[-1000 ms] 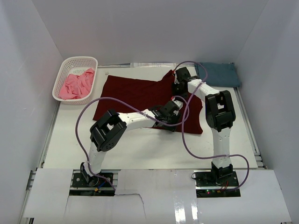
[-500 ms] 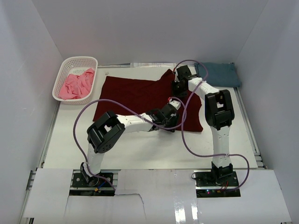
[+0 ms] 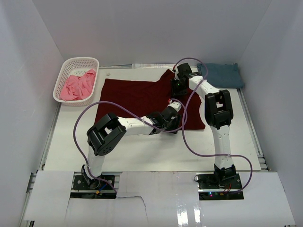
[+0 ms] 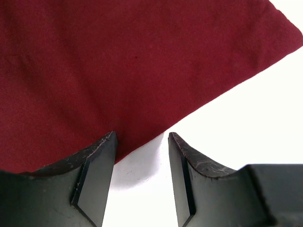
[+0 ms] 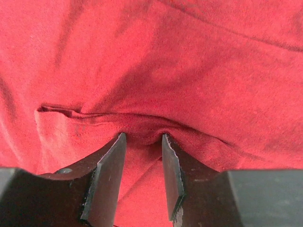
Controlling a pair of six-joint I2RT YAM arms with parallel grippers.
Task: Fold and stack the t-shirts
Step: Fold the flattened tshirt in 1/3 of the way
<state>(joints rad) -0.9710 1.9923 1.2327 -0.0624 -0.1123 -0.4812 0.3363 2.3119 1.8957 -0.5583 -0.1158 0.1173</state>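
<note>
A large dark maroon t-shirt lies spread across the middle of the table. My right gripper is at its far right part, near the collar. In the right wrist view this gripper is part open at a puckered fold of the maroon t-shirt. My left gripper is low at the shirt's near edge. It stands open with bare table between its fingers, and the maroon t-shirt's edge just reaches the left fingertip. A folded slate-blue t-shirt lies at the back right. A pink t-shirt is crumpled in the basket.
The white lattice basket stands at the back left corner. White walls close in the table on three sides. Purple cables loop from both arms over the shirt and the near table. Bare white table shows in front of the shirt.
My right gripper has shifted back and left, drawing the maroon shirt's near right corner away from the front. My left gripper has stayed in place at the near edge.
</note>
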